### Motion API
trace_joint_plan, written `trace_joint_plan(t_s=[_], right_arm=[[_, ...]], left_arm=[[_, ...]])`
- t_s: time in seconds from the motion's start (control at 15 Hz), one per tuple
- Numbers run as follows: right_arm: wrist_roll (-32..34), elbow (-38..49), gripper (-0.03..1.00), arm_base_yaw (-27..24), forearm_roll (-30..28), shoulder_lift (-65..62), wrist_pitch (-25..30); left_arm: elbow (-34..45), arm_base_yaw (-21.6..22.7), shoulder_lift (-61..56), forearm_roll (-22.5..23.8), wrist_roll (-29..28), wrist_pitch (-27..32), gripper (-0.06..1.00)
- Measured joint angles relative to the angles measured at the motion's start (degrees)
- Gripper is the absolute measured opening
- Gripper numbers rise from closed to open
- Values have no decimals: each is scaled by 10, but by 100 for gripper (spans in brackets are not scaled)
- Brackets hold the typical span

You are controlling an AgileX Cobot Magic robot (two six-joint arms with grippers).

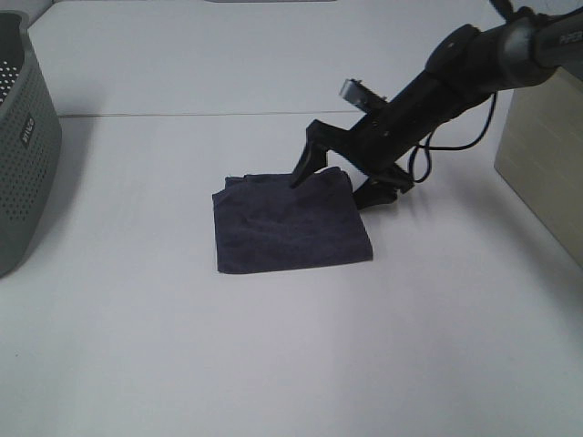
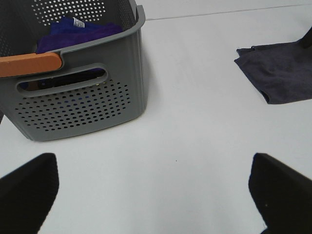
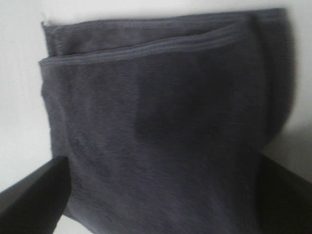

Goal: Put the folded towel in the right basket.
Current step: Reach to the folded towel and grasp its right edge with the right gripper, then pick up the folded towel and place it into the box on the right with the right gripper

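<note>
- I see my right gripper (image 1: 330, 191) spread wide over the far edge of the folded towel (image 1: 291, 228); not closed on it
- The towel lies flat mid-table (image 1: 273, 364) (dark grey, layered hems)
- My left gripper (image 2: 153, 195) gapes wide near the grey basket (image 2: 97, 97)

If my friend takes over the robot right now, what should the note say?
Right pincer: open, low over the far edge of the folded towel, not gripping.
Left pincer: open, empty, facing the gray basket.
Towel: flat on the table, not in any basket.
Done: nothing yet.
Left: close on the towel, lift it, carry it to the beige bin on the right, probably the right basket.
</note>
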Motion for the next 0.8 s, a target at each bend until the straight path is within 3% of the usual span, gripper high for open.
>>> trace_joint_plan(t_s=[0.13, 0.33, 0.4, 0.6, 0.8], right_arm=[[0, -6, 70, 76, 18, 22, -49], [1, -6, 9, 103, 14, 34, -82], [1, -6, 4, 103, 13, 34, -83], [1, -11, 4, 103, 11, 34, -73], [2, -80, 4, 96, -22, 53, 45]], left_arm=[[0, 0, 0, 0, 0, 0, 99], [0, 0, 0, 0, 0, 0, 99], [0, 0, 0, 0, 0, 0, 99], [0, 0, 0, 0, 0, 0, 99], [0, 0, 0, 0, 0, 0, 99]])
